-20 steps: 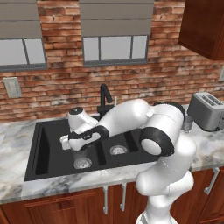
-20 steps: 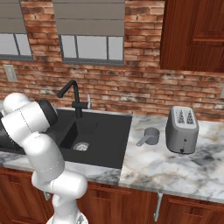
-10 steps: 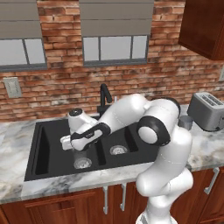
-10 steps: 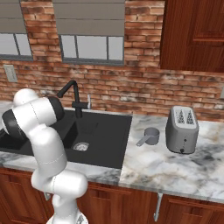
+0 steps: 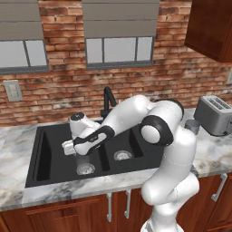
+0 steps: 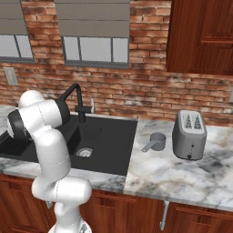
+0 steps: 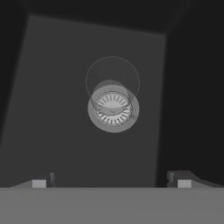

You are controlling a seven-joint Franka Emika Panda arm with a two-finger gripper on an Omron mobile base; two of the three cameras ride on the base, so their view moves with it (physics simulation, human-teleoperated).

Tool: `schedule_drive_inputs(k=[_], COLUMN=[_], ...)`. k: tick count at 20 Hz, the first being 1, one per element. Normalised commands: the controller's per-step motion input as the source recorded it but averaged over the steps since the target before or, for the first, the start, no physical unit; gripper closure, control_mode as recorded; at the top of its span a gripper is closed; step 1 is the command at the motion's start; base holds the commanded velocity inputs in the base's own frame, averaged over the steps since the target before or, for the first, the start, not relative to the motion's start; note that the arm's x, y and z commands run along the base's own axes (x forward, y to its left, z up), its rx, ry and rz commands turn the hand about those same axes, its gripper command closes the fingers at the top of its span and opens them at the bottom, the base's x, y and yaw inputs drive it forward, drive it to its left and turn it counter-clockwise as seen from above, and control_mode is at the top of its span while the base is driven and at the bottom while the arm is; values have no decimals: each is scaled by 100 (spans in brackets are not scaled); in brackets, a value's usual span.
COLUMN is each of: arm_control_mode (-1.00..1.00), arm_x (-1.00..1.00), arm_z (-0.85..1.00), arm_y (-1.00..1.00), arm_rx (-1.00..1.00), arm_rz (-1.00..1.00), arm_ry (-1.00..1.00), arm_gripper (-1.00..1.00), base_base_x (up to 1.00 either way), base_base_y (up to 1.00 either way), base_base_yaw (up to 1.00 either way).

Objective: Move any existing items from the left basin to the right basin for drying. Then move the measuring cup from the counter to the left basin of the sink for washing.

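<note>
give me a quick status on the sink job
Gripper open, empty, over left basin. Clear glass standing over the drain, not yet grasped. Measuring cup on counter by toaster. Nothing blocking.

Gripper (image 5: 74, 154) lower over the left basin (image 5: 54, 156), elbow swung forward (slightly)

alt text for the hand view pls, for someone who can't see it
Looking straight down into a dark sink basin, a clear glass stands on the floor over the round metal drain. The open gripper hangs above it, its two fingertips at the bottom corners, apart from the glass.
</note>
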Motion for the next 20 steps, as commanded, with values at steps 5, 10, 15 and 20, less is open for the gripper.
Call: schedule_drive_inputs(k=[5,10,15,20], arm_control_mode=[-100,-100,-100,-100], arm_x=[6,2,0,2], arm_z=[0,0,-2,-4], arm_y=[1,0,0,0], arm_rx=[0,0,0,0], arm_rz=[0,0,0,0], arm_ry=[0,0,0,0], arm_gripper=[-100,-100,-100,-100], base_base_x=[0,0,0,0], base_base_y=[0,0,0,0], base_base_yaw=[0,0,0,0])
